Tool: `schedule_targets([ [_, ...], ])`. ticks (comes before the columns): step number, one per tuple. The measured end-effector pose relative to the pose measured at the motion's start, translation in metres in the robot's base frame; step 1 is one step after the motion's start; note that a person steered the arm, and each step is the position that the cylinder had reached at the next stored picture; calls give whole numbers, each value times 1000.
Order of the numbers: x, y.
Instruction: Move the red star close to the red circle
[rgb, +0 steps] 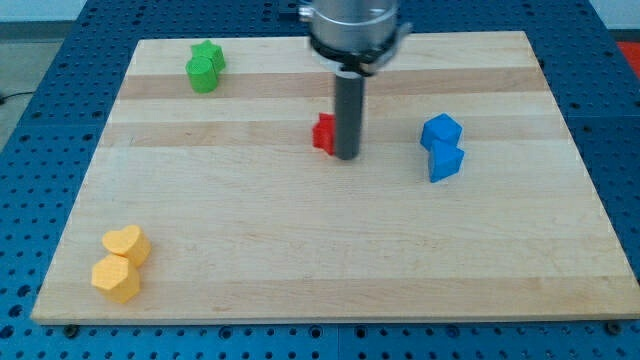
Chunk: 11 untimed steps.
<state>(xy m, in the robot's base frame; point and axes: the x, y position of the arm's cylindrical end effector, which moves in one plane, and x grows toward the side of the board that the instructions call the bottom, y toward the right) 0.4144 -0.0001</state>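
A red block (323, 132) lies near the board's middle, partly hidden behind my rod; its shape cannot be made out, and no second red block shows. My tip (346, 156) rests on the board right at the red block's right side, touching or nearly touching it. The rod hangs from the arm at the view's top centre.
Two green blocks (205, 68) sit together at the top left. Two blue blocks (442, 146) sit together to the right of my tip. A yellow heart (127, 243) and a yellow hexagon (117, 279) lie at the bottom left. The wooden board (330, 270) ends in blue pegboard.
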Motion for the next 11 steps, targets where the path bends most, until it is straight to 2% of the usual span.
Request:
schedule_targets([
  [2, -73, -26],
  [3, -68, -44],
  [4, -61, -87],
  [6, -122, -48],
  [7, -138, -39],
  [8, -137, -55],
  [9, -109, -63],
  [11, -119, -47],
])
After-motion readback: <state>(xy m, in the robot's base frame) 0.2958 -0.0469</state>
